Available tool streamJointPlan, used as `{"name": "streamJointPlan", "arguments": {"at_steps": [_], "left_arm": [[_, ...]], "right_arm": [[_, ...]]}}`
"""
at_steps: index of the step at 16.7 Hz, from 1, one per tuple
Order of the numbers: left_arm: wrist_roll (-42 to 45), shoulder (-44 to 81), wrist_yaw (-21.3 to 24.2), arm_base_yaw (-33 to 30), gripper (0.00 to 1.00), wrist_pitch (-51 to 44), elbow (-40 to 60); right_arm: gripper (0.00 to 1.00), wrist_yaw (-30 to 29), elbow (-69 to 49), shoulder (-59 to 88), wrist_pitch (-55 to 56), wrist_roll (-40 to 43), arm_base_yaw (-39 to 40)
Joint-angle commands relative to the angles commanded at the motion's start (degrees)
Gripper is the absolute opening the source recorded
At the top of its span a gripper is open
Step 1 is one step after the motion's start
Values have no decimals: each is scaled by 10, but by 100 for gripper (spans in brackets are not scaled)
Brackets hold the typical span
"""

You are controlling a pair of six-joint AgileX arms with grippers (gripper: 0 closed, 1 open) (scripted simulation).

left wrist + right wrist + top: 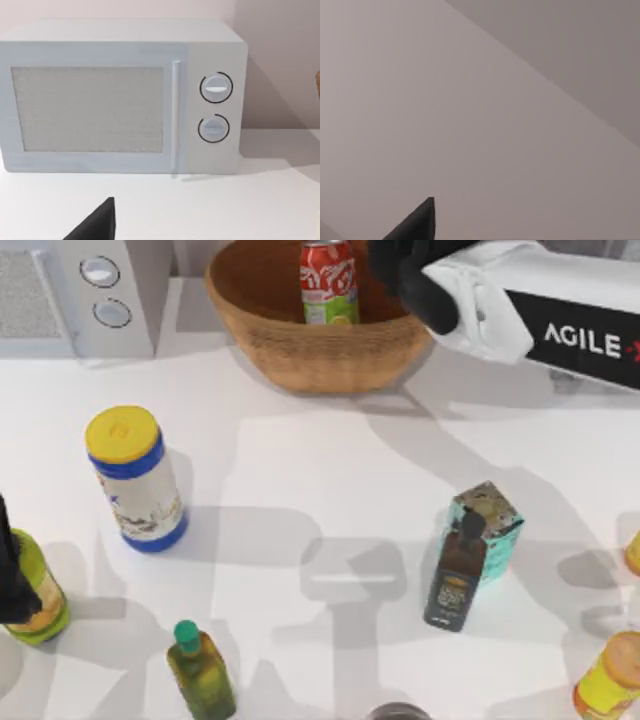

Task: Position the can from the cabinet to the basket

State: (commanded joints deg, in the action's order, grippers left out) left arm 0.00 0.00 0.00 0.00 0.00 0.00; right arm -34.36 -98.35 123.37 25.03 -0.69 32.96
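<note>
Can [329,280] upright inside basket [315,335], far side of white tabletop [330,480]; my right jaws just beside it, state unclear.

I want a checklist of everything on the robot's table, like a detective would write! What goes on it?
Surface: white table, crossed by shadows.
Job's things: red can stands upright inside the basket at the back of the table.
Clutter: microwave with two knobs at back left; white canister with yellow lid; green bottle; yellow-green bottle at the left edge; dark bottle in front of a teal box; yellow bottle at front right.
Grippers: right gripper beside the basket's right rim, apart from the can; left arm at the left edge.
Cables: nothing seen.
Surroundings: plain wall behind the microwave.
</note>
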Motion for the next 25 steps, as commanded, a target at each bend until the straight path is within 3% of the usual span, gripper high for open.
{"name": "streamJointPlan", "arguments": {"at_steps": [5,17,21,25], "left_arm": [[0,0,0,0,100,0,0],[0,0,0,0,100,0,0],[0,0,0,0,100,0,0],[0,0,0,0,100,0,0]], "right_arm": [[100,65,191,-254,-48,3,-64],[100,272,787,-1018,-198,6,-261],[100,322,925,-1174,-234,7,-308],[100,344,983,-1234,-250,7,-330]]}}
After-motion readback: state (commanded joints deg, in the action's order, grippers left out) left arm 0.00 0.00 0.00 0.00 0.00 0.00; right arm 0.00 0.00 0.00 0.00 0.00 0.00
